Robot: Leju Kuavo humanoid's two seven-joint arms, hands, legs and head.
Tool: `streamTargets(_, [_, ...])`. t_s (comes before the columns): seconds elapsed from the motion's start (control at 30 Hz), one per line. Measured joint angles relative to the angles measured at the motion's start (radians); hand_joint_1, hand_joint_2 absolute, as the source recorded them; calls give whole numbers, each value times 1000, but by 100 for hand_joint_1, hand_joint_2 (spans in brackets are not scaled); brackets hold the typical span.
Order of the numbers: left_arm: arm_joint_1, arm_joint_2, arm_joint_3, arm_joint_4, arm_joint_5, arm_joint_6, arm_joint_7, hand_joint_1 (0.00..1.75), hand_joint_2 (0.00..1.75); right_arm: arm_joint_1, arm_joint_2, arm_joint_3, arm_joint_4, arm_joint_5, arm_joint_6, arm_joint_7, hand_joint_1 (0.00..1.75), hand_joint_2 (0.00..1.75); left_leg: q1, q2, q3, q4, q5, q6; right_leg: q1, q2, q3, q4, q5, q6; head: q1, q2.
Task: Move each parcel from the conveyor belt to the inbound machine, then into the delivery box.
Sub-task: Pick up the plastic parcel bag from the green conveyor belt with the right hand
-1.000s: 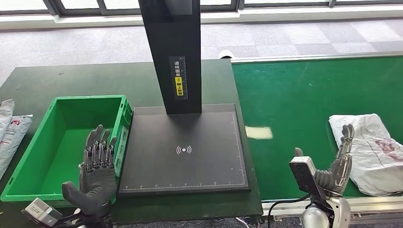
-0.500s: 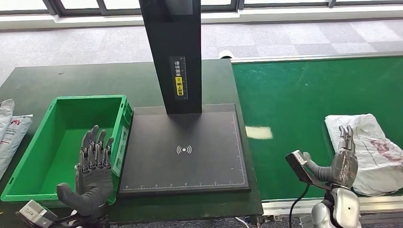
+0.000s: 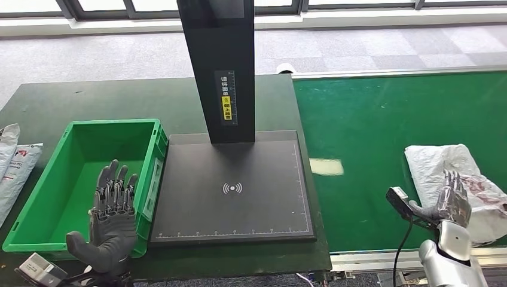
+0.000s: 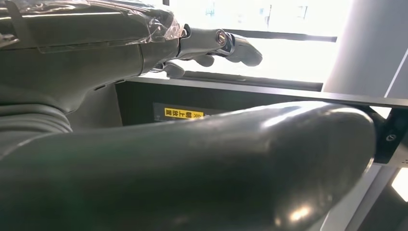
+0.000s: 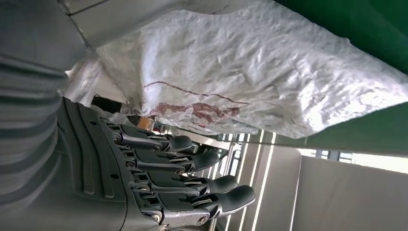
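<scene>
Parcel: white crumpled bag [image 3: 460,179] with red print lies on the green conveyor belt [image 3: 382,137], near the belt's front edge on the robot's right; not yet lifted.
Right hand: right hand [image 3: 452,202] is at the parcel's near edge, fingers [image 5: 192,159] straight and spread, holding nothing; in the right wrist view the bag lies alongside the hand, above the fingers in the picture, and contact cannot be told.
Left hand: left hand [image 3: 112,221] hovers over the front of the green delivery box [image 3: 36,197], fingers extended and apart, nothing in it.
Inbound machine: black scanning plate [image 3: 232,188] with a tall black column [image 3: 222,66] stands on the bench [image 3: 119,98] between box and belt; no parcel on the plate.
Progress: judged from how things lie, this parcel is at the first step, the pickup from the belt. The box floor that shows is bare green, part of it hidden by the left hand.
Left to do: grasp the bag, set it on the plate, then carry it into the box.
Surroundings: two more white bags [image 3: 12,161] lie on the bench beyond the box's outer side.
Obstacles: the column stands at the back of the plate, so the route from belt to plate looks open along the front; the soft, slack bag may sag or slip in a loose grasp.
</scene>
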Motion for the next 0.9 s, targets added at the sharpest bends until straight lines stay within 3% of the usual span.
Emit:
streamTargets(0.33, [-1,0,1,10,-2,-2,0,0,0,-23,-76,-11,149,-15,34,21,0,175,0,0,-1,0,0,0,-1,0,0,0,0,0,0,0])
streamTargets(0.63, [-2,0,1,16,-2,-1,0,0,0,-34,-92,-20,189,-15,42,26,0,175,0,0,0,0,0,0,0,0,0,0,0,0,0,0])
streamTargets(0.9, [-3,1,1,19,-2,0,0,0,0,-22,-110,-56,224,-23,152,82,0,175,-1,-1,0,1,-1,1,-1,0,0,0,0,1,0,0])
